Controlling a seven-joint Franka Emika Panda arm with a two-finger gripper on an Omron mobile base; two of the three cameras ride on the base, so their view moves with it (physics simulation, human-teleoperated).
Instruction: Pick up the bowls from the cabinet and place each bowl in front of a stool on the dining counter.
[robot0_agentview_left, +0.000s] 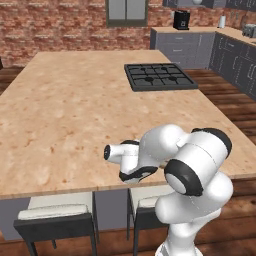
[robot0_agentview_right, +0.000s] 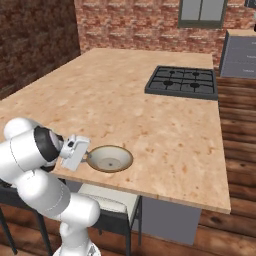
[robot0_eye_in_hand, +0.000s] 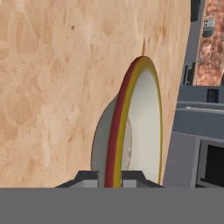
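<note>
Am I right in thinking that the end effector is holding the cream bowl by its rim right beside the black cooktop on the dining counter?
Not quite. The end effector grips the cream bowl by its rim, but near the dining counter's front edge, above a stool, well away from the cooktop. The right base view shows it.

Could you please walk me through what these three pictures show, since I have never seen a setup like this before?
A white robot arm with dark joints stands at a large island with a tan-pink speckled stone top and an inset black gas cooktop. Two pictures come from cameras behind the arm, left and right; the third looks along its hand. Its end effector grips the rim of a wide shallow cream bowl with a yellow and red rim, which sits near the island's front edge, above a dark stool with a pale cushion. In the hand picture, the fingertips straddle that rim.
</note>
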